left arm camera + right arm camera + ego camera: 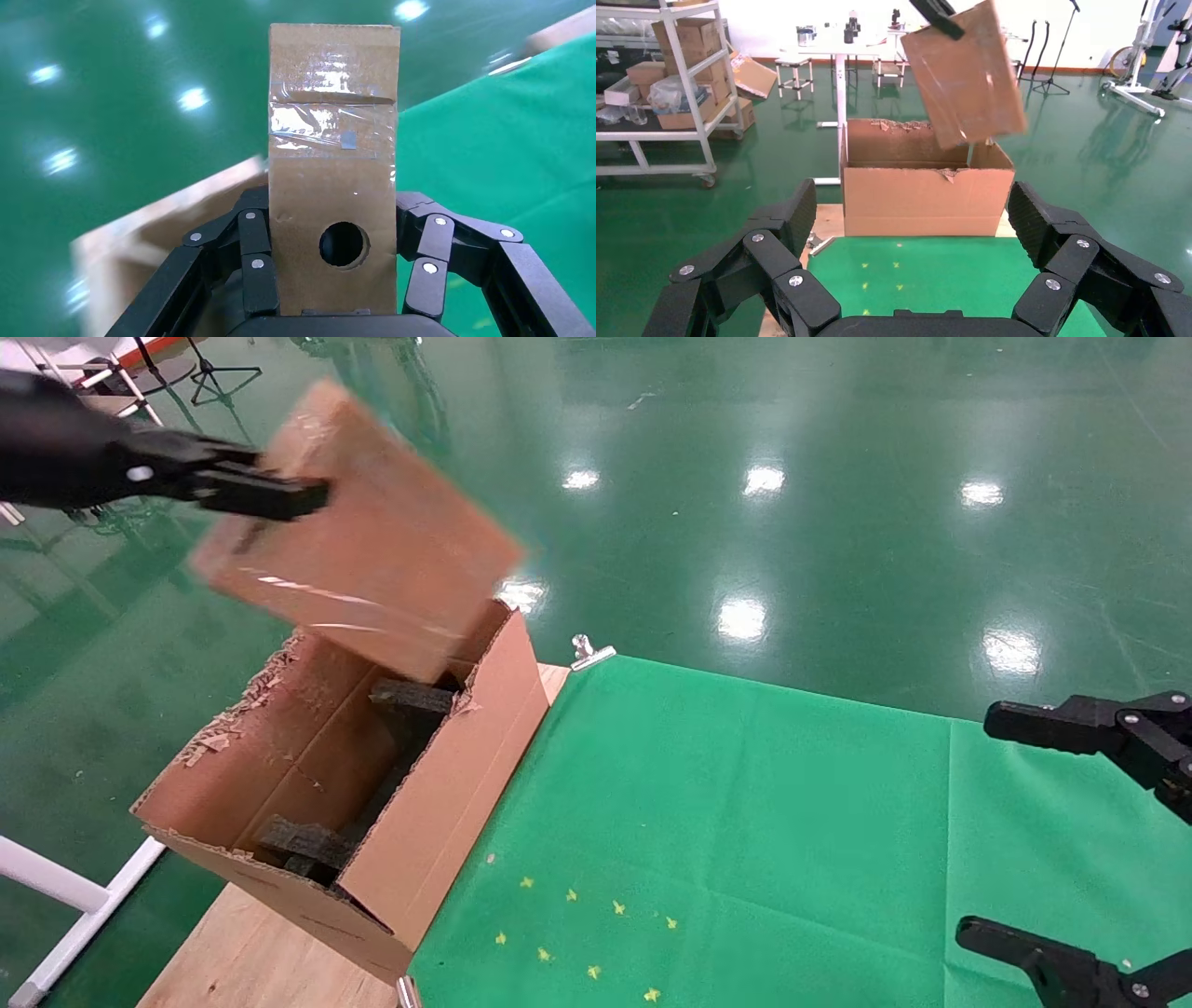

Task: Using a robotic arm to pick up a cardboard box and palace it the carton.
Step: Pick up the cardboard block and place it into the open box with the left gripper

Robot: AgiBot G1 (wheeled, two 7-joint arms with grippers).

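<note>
In the head view my left gripper (279, 491) is shut on the cardboard box (372, 542), a brown taped block held tilted in the air. Its lower corner hangs over the far end of the carton (447, 794). The carton is large, has ragged flaps and stands open at the table's left, with black foam pieces (410, 696) inside. The left wrist view shows the cardboard box (334, 140) clamped between both fingers of the left gripper (336, 217), round hole facing the camera. My right gripper (1010, 826) stays open at the right edge; in the right wrist view the right gripper (909, 210) faces the carton (923, 203) and the cardboard box (965, 70).
A green cloth (745, 822) with small yellow marks covers the table to the right of the carton, held by a metal clip (587, 654). Bare wooden tabletop (251, 943) shows under the carton. A white frame pole (56, 887) stands at the left. Shelving (673, 77) stands far behind.
</note>
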